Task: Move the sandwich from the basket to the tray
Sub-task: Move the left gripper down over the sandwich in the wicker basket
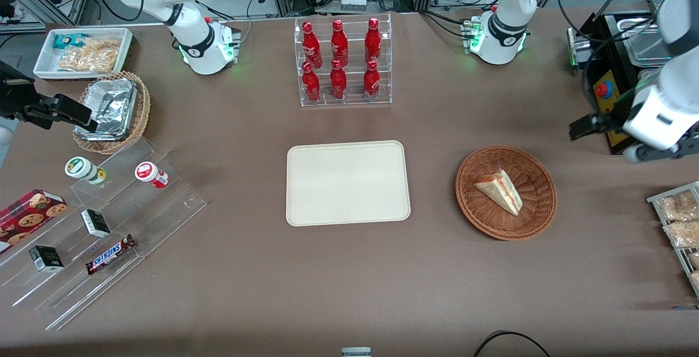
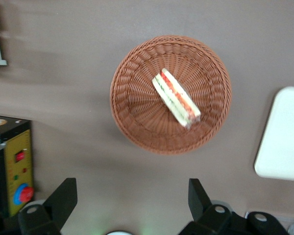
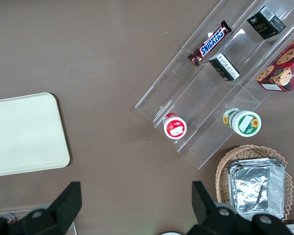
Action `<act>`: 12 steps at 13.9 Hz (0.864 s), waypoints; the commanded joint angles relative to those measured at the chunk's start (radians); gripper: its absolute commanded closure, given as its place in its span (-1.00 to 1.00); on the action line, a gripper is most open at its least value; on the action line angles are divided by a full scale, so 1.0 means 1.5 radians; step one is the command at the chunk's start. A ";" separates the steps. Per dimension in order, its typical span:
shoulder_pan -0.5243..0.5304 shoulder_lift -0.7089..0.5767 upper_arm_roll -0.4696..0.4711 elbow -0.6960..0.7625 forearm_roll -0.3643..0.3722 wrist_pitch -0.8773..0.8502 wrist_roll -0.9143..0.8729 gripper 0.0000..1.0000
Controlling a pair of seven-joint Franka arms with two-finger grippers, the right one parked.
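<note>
Brown cloth covers the whole table (image 1: 349, 291), and the cream tray (image 1: 348, 183) lies bare at its middle. Toward the working arm's end sits the reddish wicker basket (image 1: 506, 192), with the sandwich (image 1: 499, 190) lying inside it (filling layers showing along one edge). Up above the table, farther from the front camera than the basket, the left gripper (image 2: 132, 200) hangs with its fingers (image 2: 63, 198) spread wide, holding nothing.
</note>
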State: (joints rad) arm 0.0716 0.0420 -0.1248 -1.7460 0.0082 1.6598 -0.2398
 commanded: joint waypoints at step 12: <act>-0.091 0.021 -0.010 -0.317 0.003 0.437 -0.498 -1.00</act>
State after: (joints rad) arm -0.0520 0.0572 -0.1395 -2.2090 0.0084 2.2796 -0.9362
